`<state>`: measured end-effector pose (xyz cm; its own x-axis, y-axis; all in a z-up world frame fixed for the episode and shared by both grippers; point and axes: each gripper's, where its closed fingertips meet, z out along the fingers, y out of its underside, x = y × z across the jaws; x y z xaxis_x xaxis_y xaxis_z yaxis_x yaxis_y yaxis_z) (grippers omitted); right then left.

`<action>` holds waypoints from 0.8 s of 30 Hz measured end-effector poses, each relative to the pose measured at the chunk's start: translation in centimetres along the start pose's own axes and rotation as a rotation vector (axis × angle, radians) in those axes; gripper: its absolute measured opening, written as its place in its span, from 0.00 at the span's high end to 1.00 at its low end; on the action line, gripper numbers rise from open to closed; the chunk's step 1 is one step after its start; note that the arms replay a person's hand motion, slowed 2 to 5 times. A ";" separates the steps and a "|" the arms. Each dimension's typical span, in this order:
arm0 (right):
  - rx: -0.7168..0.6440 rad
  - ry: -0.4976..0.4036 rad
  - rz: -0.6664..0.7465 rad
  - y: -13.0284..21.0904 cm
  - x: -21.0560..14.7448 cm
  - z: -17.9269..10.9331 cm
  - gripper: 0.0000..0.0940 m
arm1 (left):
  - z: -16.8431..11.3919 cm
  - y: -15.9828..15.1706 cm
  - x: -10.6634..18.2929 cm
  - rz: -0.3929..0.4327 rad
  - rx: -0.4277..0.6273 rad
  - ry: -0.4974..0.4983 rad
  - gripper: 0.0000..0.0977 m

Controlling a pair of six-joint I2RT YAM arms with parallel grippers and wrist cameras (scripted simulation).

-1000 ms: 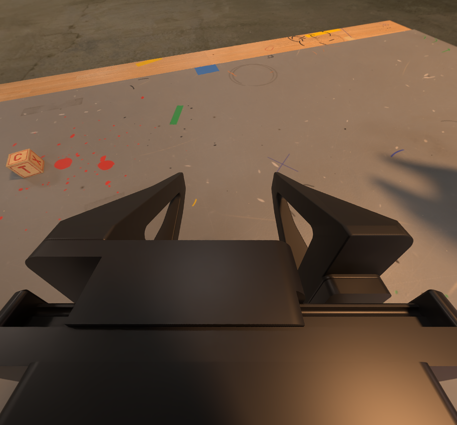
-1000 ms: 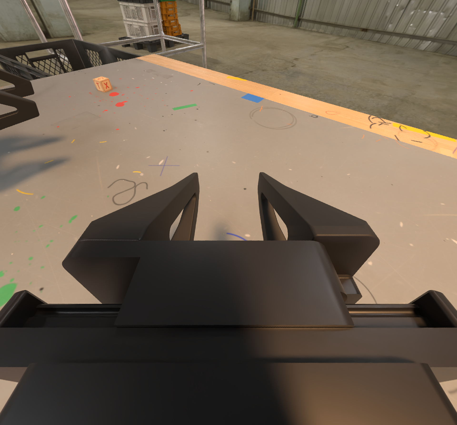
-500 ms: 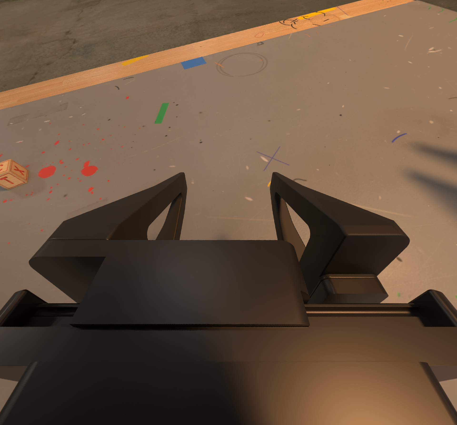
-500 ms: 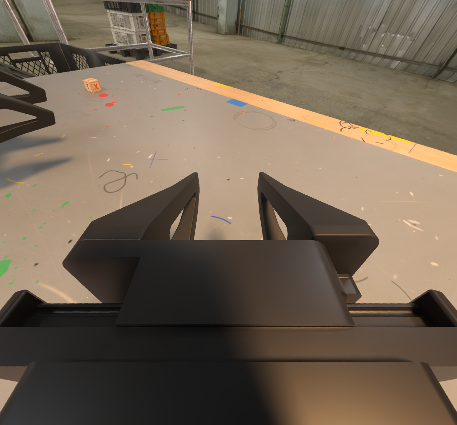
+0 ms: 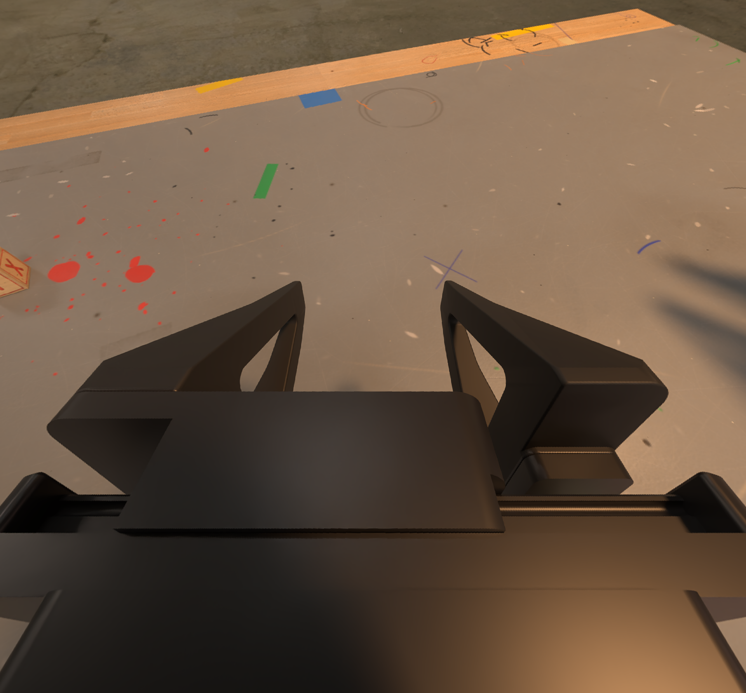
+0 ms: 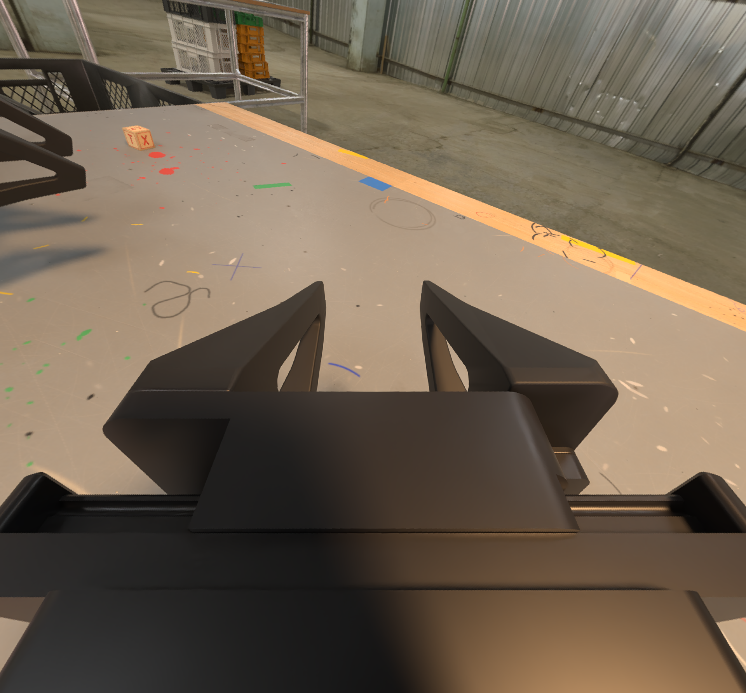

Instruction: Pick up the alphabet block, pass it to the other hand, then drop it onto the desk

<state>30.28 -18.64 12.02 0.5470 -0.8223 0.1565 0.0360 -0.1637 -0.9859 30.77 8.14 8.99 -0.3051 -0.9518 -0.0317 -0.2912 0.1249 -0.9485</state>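
Note:
The alphabet block (image 6: 138, 137), a small wooden cube with red letters, sits on the grey desk (image 6: 504, 310) at the far left, beside red paint spots. In the left wrist view only its right part (image 5: 13, 273) shows at the left frame edge. My left gripper (image 5: 372, 284) is open and empty above the desk, well to the right of the block. Its fingers (image 6: 40, 165) also show at the left edge of the right wrist view. My right gripper (image 6: 372, 284) is open and empty, far from the block.
A black mesh crate (image 6: 76, 88) stands at the desk's far left corner, behind the block. A metal-framed table (image 6: 242, 48) and stacked crates (image 6: 214, 44) are beyond the desk. A wooden strip (image 5: 282, 88) runs along the desk's far edge. Tape marks and scribbles dot the surface.
Both wrist views have shifted. The block now shows only at the left view's edge. In the right view the left gripper's fingers show more and the block sits farther off.

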 end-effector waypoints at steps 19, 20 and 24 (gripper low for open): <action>-0.067 0.005 -0.026 1.8 -0.3 0.9 0.58 | -0.4 -1.0 -6.3 -0.020 -0.043 -0.188 0.44; -0.072 0.003 -0.022 1.8 -0.4 0.9 0.58 | -0.5 -1.2 -7.0 -0.023 -0.045 -0.207 0.44; -0.083 -0.006 -0.003 1.9 -0.6 1.1 0.59 | -1.1 -2.2 -10.0 -0.037 -0.052 -0.293 0.44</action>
<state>30.99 -17.88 9.99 0.5523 -0.8184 0.1585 -0.0316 -0.2106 -0.9771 33.50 17.67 11.78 -0.0210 -0.9954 -0.0937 -0.3456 0.0952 -0.9335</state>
